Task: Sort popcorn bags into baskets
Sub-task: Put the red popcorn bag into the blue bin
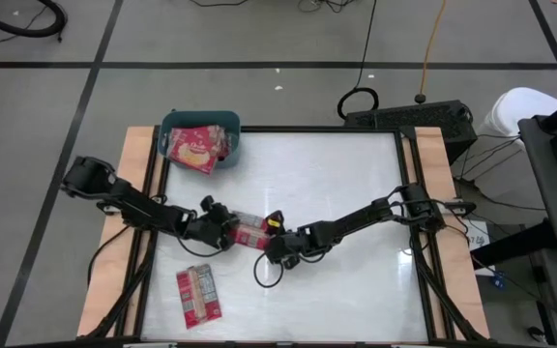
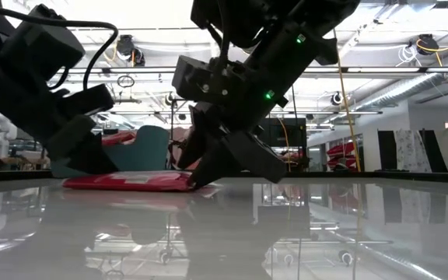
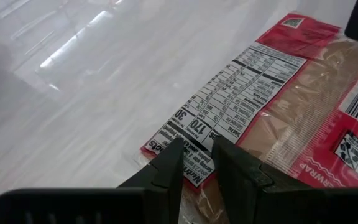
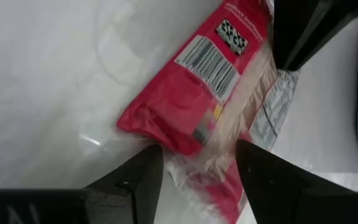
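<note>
A red popcorn bag (image 1: 251, 232) lies flat on the white table between my two grippers, printed back up. My left gripper (image 1: 222, 230) is shut on its left end. My right gripper (image 1: 275, 246) stands open at the bag's right end (image 4: 191, 106), one finger on either side of its clear wrapper. A second popcorn bag (image 1: 198, 295) lies flat near the table's front left. The teal basket (image 1: 177, 121) stands at the far left corner with red popcorn bags (image 1: 196, 147) lying in it. My left gripper pinches the bag's end that bears the nutrition label, at its edge (image 3: 185, 158), between its two fingers. The fingers slant down from the table's left side. The bag lies flat on the table (image 2: 131, 181). Whether my right gripper touches the wrapper I cannot tell.
Wooden rails (image 1: 138, 193) run along the table's left and right sides. A black cable loop (image 1: 264, 274) on my right gripper hangs above the table. The table's middle and right part (image 1: 356, 193) is bare white surface.
</note>
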{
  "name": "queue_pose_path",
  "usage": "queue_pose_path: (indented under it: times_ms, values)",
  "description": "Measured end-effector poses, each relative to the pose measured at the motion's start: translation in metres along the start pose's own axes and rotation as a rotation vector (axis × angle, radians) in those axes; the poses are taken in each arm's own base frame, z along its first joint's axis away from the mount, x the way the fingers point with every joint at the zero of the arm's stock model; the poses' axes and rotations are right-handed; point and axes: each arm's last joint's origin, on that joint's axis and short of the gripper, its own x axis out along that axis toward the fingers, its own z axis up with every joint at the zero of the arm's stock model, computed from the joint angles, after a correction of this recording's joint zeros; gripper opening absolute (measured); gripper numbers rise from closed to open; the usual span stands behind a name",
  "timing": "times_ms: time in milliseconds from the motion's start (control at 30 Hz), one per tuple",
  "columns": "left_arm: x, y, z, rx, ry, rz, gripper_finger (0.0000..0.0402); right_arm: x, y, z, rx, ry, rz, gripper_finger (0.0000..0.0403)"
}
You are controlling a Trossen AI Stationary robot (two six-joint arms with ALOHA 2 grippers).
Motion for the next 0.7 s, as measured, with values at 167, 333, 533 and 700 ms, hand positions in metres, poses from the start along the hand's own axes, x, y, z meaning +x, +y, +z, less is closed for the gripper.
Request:
queue_pose_path:
  times_ms: [167,333,533,700]
  values:
    - [0.004,-0.002,-0.002,-0.002,-0.001,-0.005,0.0097,0.000,0.000,0.001,-0.040,-0.008,0.002,0.0177]
    - [0.004,-0.004,0.000,0.015,-0.021,-0.035,0.0097,0.000,-0.001,0.004,-0.038,-0.061,0.033,0.0135]
    - [0.004,-0.004,0.001,0.045,-0.029,-0.045,0.0097,-0.002,0.002,0.009,-0.035,-0.093,0.025,0.0043]
    - [-0.006,-0.005,0.011,0.090,-0.060,-0.095,0.0097,-0.002,0.002,0.009,-0.025,-0.094,0.020,0.0009]
